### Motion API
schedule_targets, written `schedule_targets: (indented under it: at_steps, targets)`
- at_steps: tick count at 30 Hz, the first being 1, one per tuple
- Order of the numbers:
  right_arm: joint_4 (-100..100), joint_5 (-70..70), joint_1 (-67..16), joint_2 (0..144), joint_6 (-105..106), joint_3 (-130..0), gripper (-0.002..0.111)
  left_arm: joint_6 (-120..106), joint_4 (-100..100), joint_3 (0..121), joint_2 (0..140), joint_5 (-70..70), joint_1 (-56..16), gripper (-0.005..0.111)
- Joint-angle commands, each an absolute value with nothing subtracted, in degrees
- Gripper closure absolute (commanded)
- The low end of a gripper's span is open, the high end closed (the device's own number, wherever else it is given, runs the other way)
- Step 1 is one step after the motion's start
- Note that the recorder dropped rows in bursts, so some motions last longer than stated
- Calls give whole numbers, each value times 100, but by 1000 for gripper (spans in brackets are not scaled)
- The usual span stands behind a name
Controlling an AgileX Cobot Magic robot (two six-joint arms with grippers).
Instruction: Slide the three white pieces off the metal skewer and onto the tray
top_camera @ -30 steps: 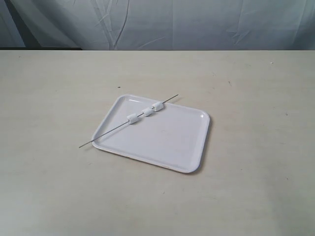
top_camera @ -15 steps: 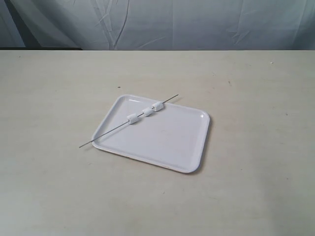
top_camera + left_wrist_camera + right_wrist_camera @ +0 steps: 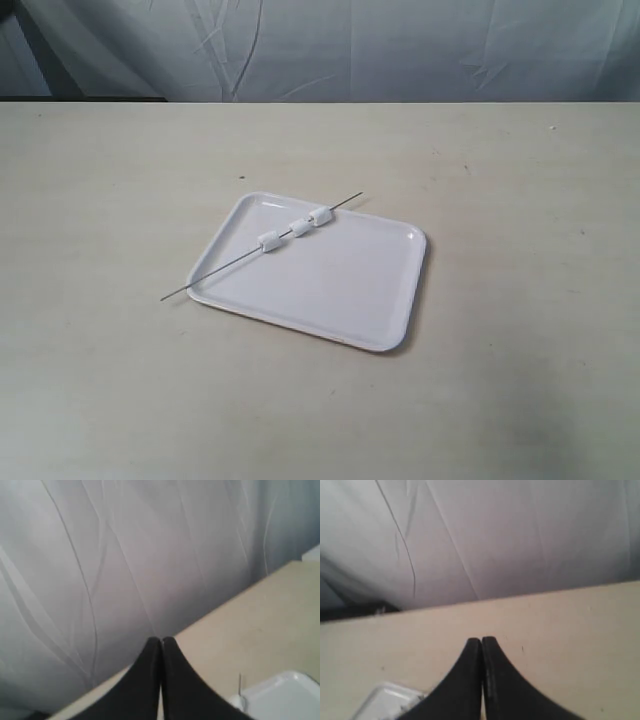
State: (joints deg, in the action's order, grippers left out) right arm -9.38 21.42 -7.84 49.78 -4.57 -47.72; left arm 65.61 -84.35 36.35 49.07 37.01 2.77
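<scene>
A glossy white tray (image 3: 330,300) lies mid-table in the exterior view. The thin metal skewer (image 3: 220,271) rests diagonally across its far left part, both ends sticking past the rim. Three white pieces (image 3: 298,228) are threaded on it, spaced along its upper half. Only a dark bit of my left arm shows in the exterior view, at the top left corner. My left gripper (image 3: 161,640) is shut with nothing in it, high above the table; a tray corner (image 3: 285,697) and a skewer tip (image 3: 240,682) show beside it. My right gripper (image 3: 481,640) is shut and holds nothing, with a tray corner (image 3: 385,700) below it.
The beige table (image 3: 520,180) spreads wide around the tray. A wrinkled grey-white cloth backdrop (image 3: 400,50) hangs behind the far edge.
</scene>
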Motion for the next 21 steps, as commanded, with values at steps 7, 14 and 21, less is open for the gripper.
schedule_targets:
  at_steps: [7, 14, 21]
  targets:
    - [-1857, 4531, -808, 7354, 2054, -6243, 109, 6988, -9767, 3846, 7491, 3502, -267, 102]
    - [-1865, 4771, -808, 8288, 2155, -6507, 109, 6919, -9995, 4483, 9115, 2912, -958, 81]
    - [-1805, 4808, -808, 8920, 2542, -6507, 109, 7212, -9995, 5168, 10209, 2542, -1269, 79]
